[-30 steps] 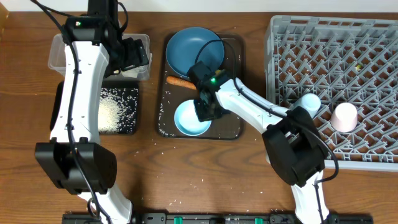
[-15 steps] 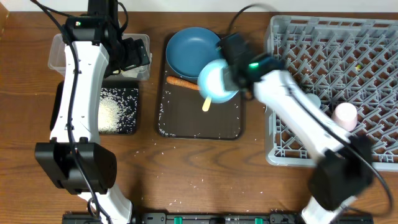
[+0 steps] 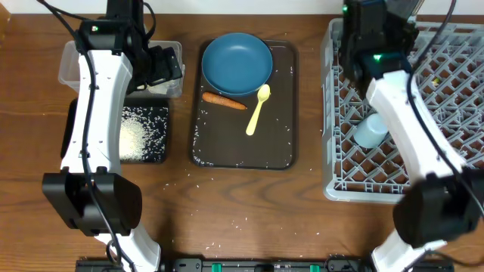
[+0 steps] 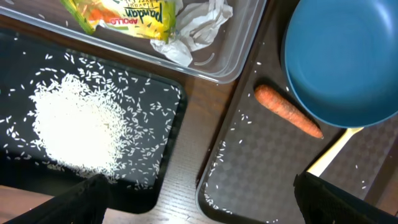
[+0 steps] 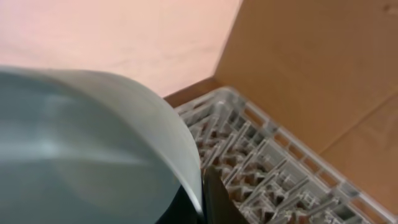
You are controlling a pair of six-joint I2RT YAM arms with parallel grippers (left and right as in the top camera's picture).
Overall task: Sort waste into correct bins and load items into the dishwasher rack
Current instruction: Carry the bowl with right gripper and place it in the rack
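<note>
Right claw (image 5: 200, 196) pinches the blue bowl (image 5: 81, 149) by its rim above the rack (image 5: 273, 174) — stiff, light, probably slick — left claw (image 4: 211, 202) apart.

The table (image 3: 227, 204) is brown wood with visible grain and a low sheen. The dishwasher rack (image 3: 461, 75) is grey moulded plastic and looks matt. The serving tray (image 4: 261, 155) is dark brown, with a fine embossed diamond pattern that makes it look rough. The dark blue plate (image 4: 348, 56) is smooth with a soft satin shine. The tub (image 4: 233, 37) is clear, glossy plastic. The black tray (image 4: 163, 180) is smooth and slightly shiny. The wrapper (image 4: 124, 15) is glossy printed film; the paper (image 4: 199, 25) is white, matt and creased. The carrot (image 4: 287, 111) has a dull skin. The yellow spoon (image 3: 257, 109) looks like smooth plastic. The light blue bowl (image 5: 81, 149) is smooth with a faint sheen.
</note>
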